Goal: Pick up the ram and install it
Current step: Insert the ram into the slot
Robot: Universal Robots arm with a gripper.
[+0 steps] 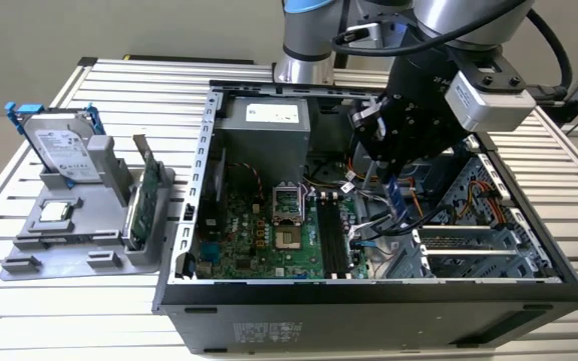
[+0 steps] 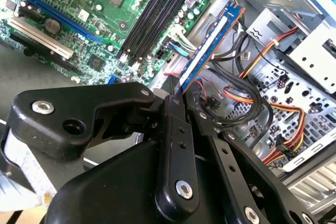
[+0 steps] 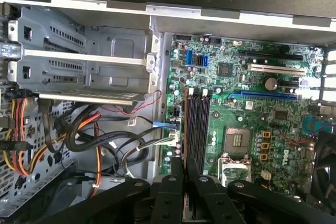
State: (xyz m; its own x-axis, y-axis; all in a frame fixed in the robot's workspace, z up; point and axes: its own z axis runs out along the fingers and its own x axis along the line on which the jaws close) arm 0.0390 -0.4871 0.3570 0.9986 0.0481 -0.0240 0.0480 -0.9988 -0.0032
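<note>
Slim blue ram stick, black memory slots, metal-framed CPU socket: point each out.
Slim blue ram stick (image 2: 209, 48): second wrist view, middle of its long face.
Black memory slots (image 3: 198, 127): first wrist view, midway along the slot bank.
Metal-framed CPU socket (image 3: 237, 141): first wrist view, centre of the contact square.

Bright even light glares off the table (image 1: 58, 316); the case (image 1: 369, 320) interior sits dimmer.

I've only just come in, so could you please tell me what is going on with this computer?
The robot arm's gripper holds the ram by one end between its fingers, over the open computer case. The stick hangs close beside the black memory slots on the motherboard and is not yet seated in one of them.
</note>
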